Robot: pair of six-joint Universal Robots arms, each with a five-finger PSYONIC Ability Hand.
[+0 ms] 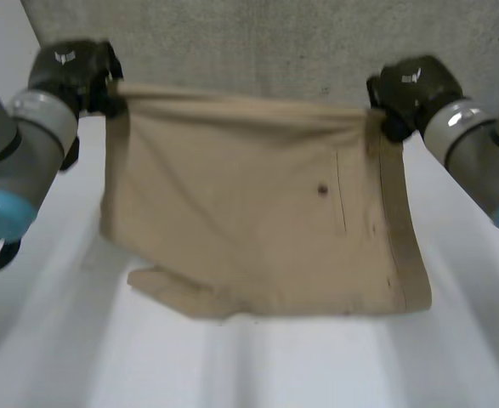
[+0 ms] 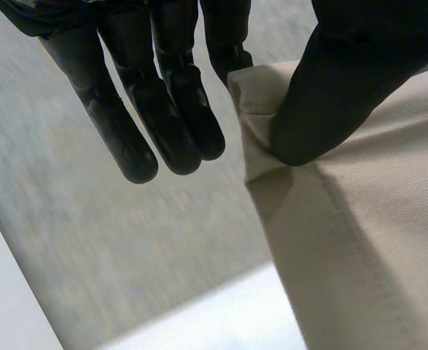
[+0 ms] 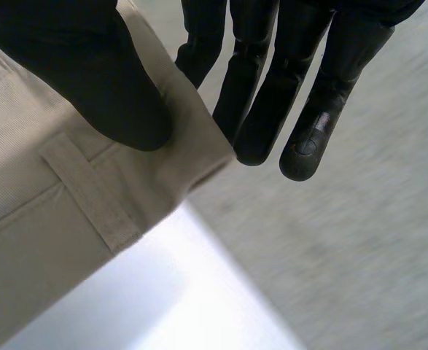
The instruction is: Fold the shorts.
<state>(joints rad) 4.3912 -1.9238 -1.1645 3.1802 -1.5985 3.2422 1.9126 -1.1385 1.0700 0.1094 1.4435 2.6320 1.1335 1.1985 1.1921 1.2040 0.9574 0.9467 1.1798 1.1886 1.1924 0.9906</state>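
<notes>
Tan shorts (image 1: 258, 229) hang stretched between my two hands above the white table (image 1: 258, 365), their lower edge trailing on it. My left hand (image 1: 75, 72) pinches the upper left corner of the shorts (image 2: 359, 240): its thumb (image 2: 330, 95) presses the cloth against one finger while the other fingers (image 2: 166, 117) stay straight beside it. My right hand (image 1: 411, 89) pinches the upper right corner at the waistband (image 3: 75, 211), next to a belt loop (image 3: 90, 193), with its thumb (image 3: 97, 80) on the cloth and the other fingers (image 3: 272, 95) straight.
A grey textured wall (image 1: 275, 42) lies beyond the table's far edge. A back pocket seam with a small dark button (image 1: 322, 189) shows on the right half of the shorts.
</notes>
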